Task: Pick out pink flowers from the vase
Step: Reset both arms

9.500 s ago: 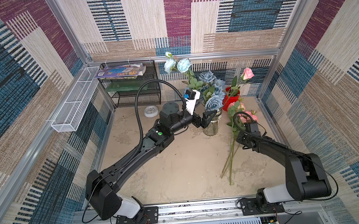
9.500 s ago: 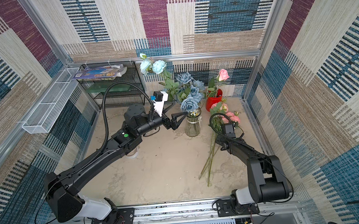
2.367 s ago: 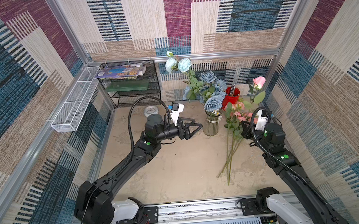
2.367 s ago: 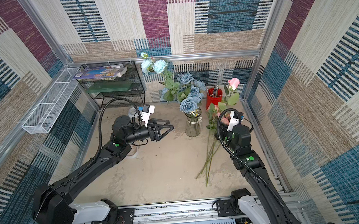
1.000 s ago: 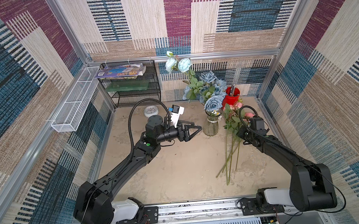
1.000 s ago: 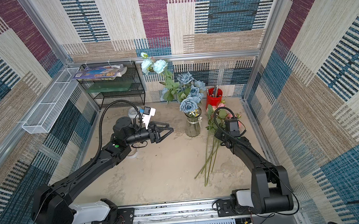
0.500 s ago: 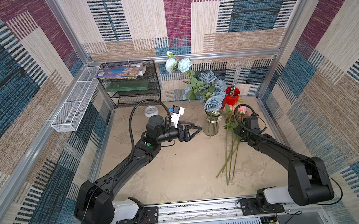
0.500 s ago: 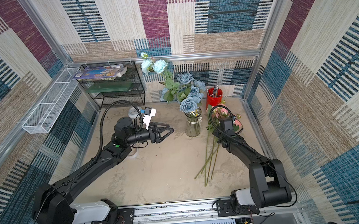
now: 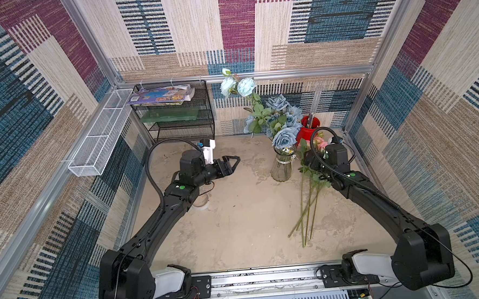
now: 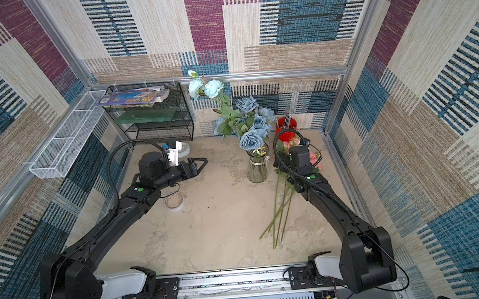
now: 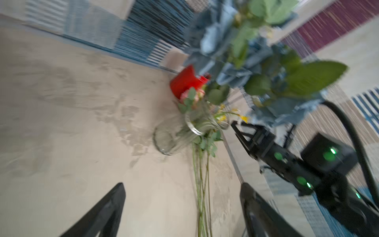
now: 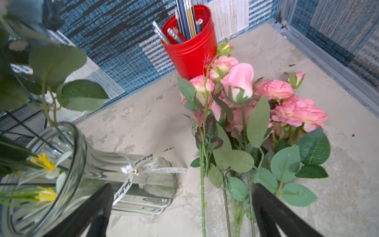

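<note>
Vase upright on the table, toward the far right corner. Blue roses and two pale blooms stand in it. Small yellow-centred daisies sit at its mouth, and a pale ribbon is tied at the neck.

Pink flowers out of the vase, a bunch lying flat on the table just right of it. Heads near the red cup of pencils; stems run back toward the robot's base. In both top views the heads are partly hidden behind the right wrist.

Right gripper well above the bunch, beside the vase, jaws spread wide, clamping nothing. Stems and leaves lie between the fingers in its wrist view; it is not touching them.

Left gripper well left of the vase, above the table, pointing toward it, jaws wide, empty. Left wrist view blurred.

Tape roll on the table by the left arm.
</note>
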Available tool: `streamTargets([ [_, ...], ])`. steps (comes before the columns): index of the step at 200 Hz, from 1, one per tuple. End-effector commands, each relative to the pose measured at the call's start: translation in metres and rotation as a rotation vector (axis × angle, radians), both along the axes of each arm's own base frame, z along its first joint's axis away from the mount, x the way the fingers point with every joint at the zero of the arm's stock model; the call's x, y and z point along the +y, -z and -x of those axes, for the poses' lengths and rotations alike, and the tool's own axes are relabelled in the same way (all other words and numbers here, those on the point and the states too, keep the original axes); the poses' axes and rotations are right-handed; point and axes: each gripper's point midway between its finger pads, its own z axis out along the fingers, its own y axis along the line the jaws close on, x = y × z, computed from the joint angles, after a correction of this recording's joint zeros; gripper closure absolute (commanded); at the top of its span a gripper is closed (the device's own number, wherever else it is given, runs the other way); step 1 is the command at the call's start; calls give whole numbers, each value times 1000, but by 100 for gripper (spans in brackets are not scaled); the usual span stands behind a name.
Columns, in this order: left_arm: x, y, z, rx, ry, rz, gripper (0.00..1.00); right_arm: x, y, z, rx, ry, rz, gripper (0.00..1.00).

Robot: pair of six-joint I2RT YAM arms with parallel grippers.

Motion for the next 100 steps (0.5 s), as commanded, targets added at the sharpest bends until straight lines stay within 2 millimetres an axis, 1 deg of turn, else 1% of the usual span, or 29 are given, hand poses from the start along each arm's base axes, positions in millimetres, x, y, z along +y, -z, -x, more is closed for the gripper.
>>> streamTargets([
  [1, 78, 41, 1, 163, -349, -99, 12, -2, -2, 1, -25, -5, 14, 4],
  [10, 103, 42, 5, 150, -447, -125, 12, -7, -2, 1, -26, 13, 23, 4],
  [18, 123, 39, 9, 119, -528, -155, 11, -13, -1, 0, -25, 34, 37, 4],
  [28, 144, 31, 15, 67, -618, -199, 8, -22, 1, -1, -19, 69, 56, 4],
  [36, 156, 23, 19, 22, -667, -237, 6, -27, 5, -2, -12, 72, 50, 4],
  [51, 169, 8, 24, -49, -689, -324, 5, -30, 17, -9, 13, 30, -3, 4],
  [63, 171, 0, 23, -90, -652, -417, 3, -35, 24, -14, 17, 30, 1, 4],
  [71, 173, -2, 21, -102, -623, -487, 1, -40, 26, -15, 11, 47, 26, 4],
  [78, 177, 1, 20, -91, -618, -548, 1, -45, 24, -16, -12, 64, 54, 4],
  [85, 186, 4, 19, -78, -640, -615, 1, -51, 19, -14, -48, 91, 80, 4],
  [95, 199, 12, 18, -64, -663, -706, 1, -55, 5, -7, -138, 109, 120, 4],
  [100, 202, 17, 16, -68, -645, -749, 1, -57, 0, -1, -184, 112, 147, 4],
])
